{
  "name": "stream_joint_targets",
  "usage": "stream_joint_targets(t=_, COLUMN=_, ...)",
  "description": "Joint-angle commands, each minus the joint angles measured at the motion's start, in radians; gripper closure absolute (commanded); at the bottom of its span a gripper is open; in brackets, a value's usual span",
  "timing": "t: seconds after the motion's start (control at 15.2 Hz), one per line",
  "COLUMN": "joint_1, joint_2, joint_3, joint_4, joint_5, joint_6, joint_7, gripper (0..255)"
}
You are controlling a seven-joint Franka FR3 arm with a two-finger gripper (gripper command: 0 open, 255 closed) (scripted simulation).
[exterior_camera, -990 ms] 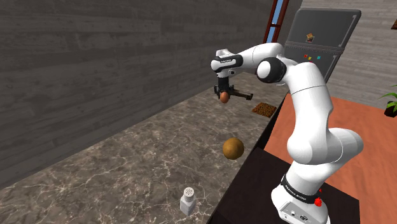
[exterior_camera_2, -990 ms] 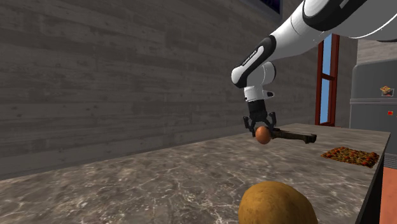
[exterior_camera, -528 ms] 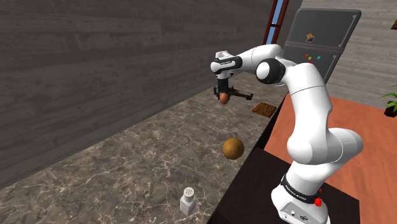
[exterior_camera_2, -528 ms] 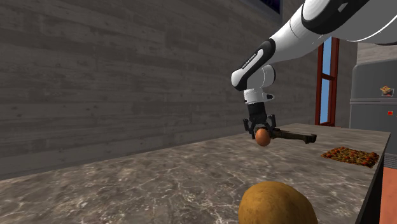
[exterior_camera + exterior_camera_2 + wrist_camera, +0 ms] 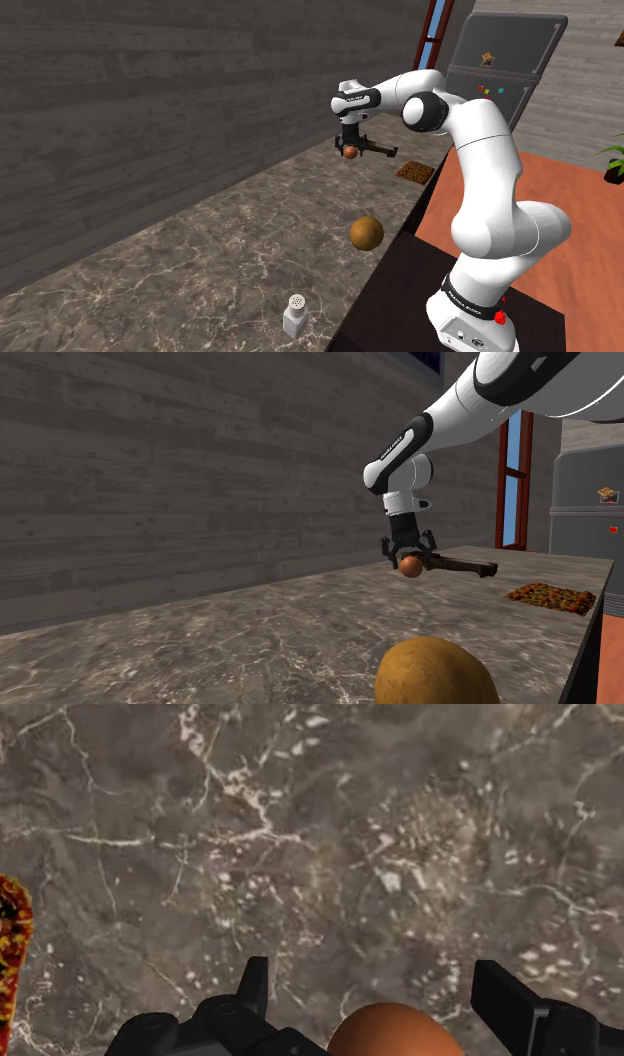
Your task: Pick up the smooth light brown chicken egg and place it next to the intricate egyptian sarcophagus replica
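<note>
The light brown egg (image 5: 350, 152) (image 5: 408, 565) (image 5: 395, 1029) sits between the fingers of my gripper (image 5: 350, 147) (image 5: 408, 556) (image 5: 378, 982), on the marble counter (image 5: 220, 250). In the wrist view the two black fingers stand wide apart, with gaps on both sides of the egg, so the gripper is open. The sarcophagus replica (image 5: 380, 150) (image 5: 462, 564) is a dark, long object lying on the counter right behind the gripper, toward the shoulder view's right.
A round brown lump (image 5: 366, 233) (image 5: 435, 670) lies near the counter's front edge. A white shaker (image 5: 295, 315) stands closer to the stand. A red-yellow patterned mat (image 5: 415, 172) (image 5: 545, 597) (image 5: 12, 944) lies beyond the sarcophagus. A grey plank wall (image 5: 150, 120) runs along the counter.
The fingers, shut on the egg in the earlier frames, now stand apart around it. The arm has barely moved, and the egg is still at about the same height.
</note>
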Motion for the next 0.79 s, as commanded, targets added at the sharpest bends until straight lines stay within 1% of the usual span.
stream_joint_targets(t=0.0, joint_1=0.005, joint_2=0.002, joint_3=0.001, joint_4=0.036, joint_5=0.002, joint_6=-0.034, joint_7=-0.004, gripper=0)
stream_joint_targets(t=0.2, joint_1=0.024, joint_2=0.022, joint_3=0.001, joint_4=0.164, joint_5=0.005, joint_6=-0.140, joint_7=-0.015, gripper=0)
stream_joint_targets(t=0.73, joint_1=0.024, joint_2=0.022, joint_3=0.001, joint_4=0.164, joint_5=0.005, joint_6=-0.140, joint_7=-0.015, gripper=0)
